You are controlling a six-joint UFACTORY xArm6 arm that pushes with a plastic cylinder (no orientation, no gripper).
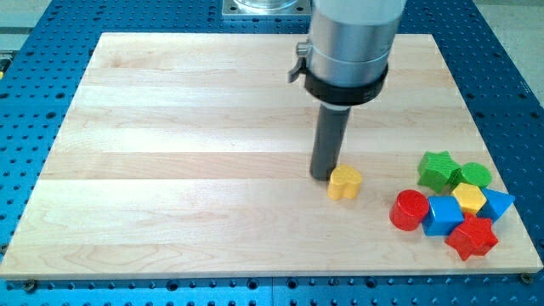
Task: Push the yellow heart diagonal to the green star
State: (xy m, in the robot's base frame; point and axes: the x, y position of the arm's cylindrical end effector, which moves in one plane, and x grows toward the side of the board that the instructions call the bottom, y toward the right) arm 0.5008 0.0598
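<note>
My tip [321,176] touches the yellow heart [344,183] on its left. I have no fingers, only a rod. The green star [437,170] sits right, well apart, among 6 clustered blocks.

The pale striped wooden board [170,153] is lying on blue perforated table [34,51], carrying yellow heart [344,183], green star [437,169], green round block [473,175], red cylinder [410,210], blue cube [443,214], yellow block [468,198], blue triangular block [498,203] and red star [473,237].
</note>
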